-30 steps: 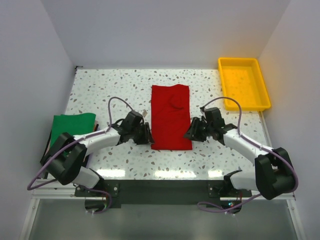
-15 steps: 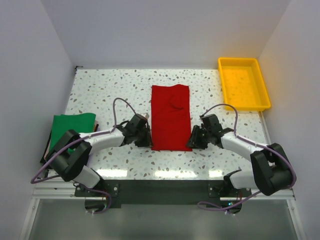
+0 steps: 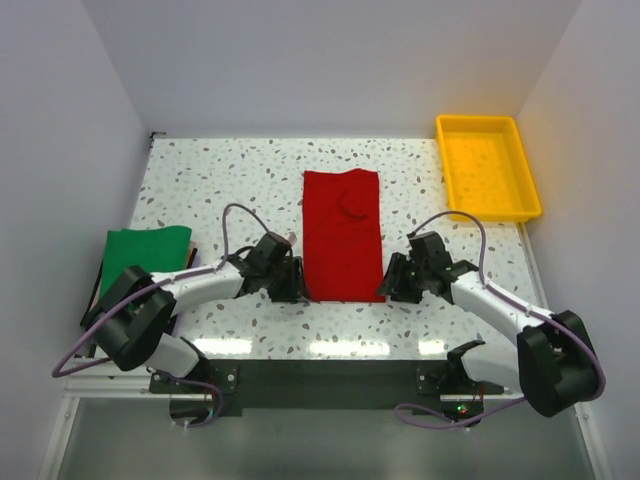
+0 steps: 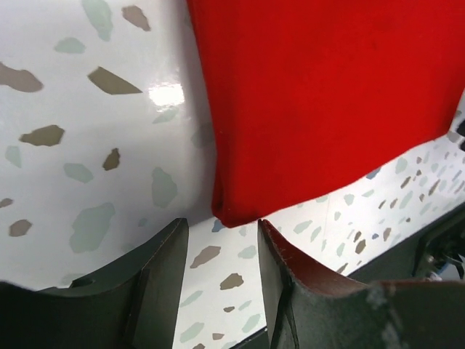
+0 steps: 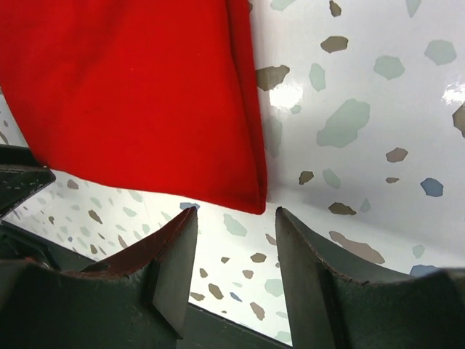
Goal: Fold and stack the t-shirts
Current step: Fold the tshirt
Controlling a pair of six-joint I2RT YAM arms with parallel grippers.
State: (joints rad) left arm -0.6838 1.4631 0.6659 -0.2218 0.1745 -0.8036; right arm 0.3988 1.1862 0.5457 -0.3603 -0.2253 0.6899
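Observation:
A bright red t-shirt (image 3: 342, 232), folded into a long narrow strip, lies flat in the middle of the table. My left gripper (image 3: 296, 285) is at its near left corner, jaws open, and the red corner (image 4: 236, 212) sits just ahead of the gap, untouched. My right gripper (image 3: 386, 284) stands open at the near right corner, whose tip (image 5: 251, 200) lies just ahead of the jaws. A dark green t-shirt (image 3: 140, 252) rests folded at the table's left edge.
A yellow plastic tray (image 3: 487, 165) stands at the back right. White walls close in the table on three sides. The speckled tabletop (image 3: 230, 170) shows bare around the red shirt.
Both grippers have slid toward the near edge along the red shirt's sides, from just short of its near corners to the corners themselves. Both jaws have opened wider.

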